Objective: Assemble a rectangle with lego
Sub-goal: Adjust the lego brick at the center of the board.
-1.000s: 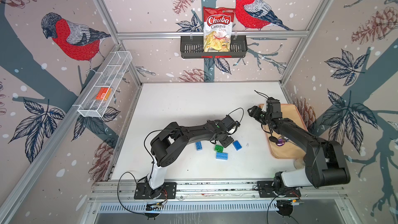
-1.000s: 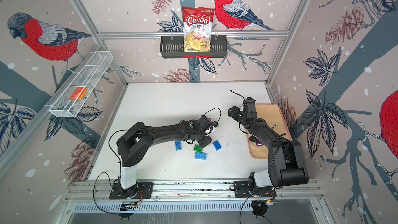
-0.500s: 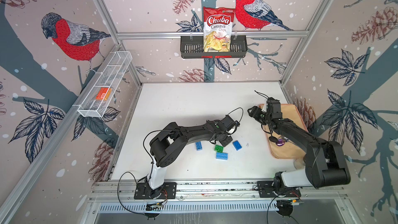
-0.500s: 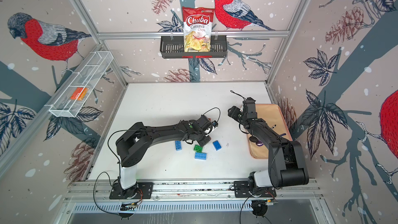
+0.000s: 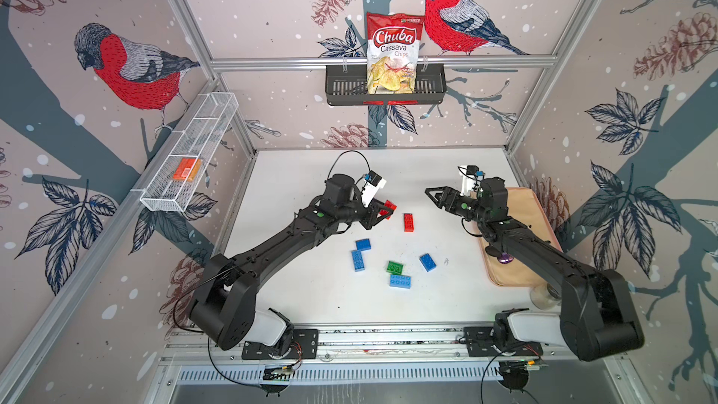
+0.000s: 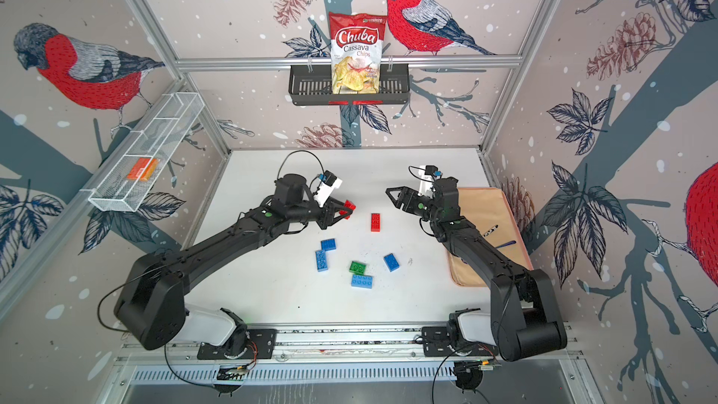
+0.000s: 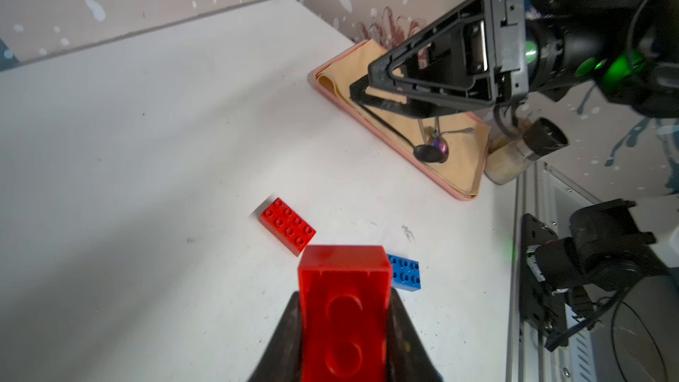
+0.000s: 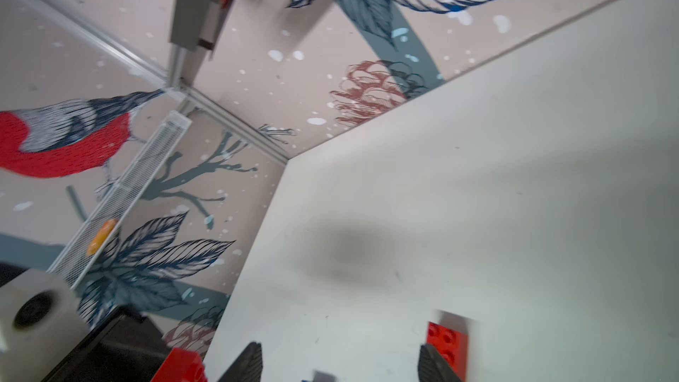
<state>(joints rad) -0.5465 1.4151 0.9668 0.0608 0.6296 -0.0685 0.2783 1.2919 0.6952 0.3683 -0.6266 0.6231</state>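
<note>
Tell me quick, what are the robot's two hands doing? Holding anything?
Left gripper: closed, holding a red lego brick above the table.
Right gripper: open, holding nothing.

White tabletop [image 5: 311, 172], bird-print walls. Chuba chips bag [image 5: 392, 57] upright in black basket [image 5: 342, 85] hung on the back rail. White mesh basket [image 5: 202, 126] on left wall, orange box [image 5: 187, 169] inside. Tan mat [image 5: 532, 207] along tabletop's right edge; black spoon [image 7: 428, 152] and purple spoon [image 7: 443, 146] on it, heads side by side. Black-capped jar [image 7: 525, 152] just beside mat's near corner.
</note>
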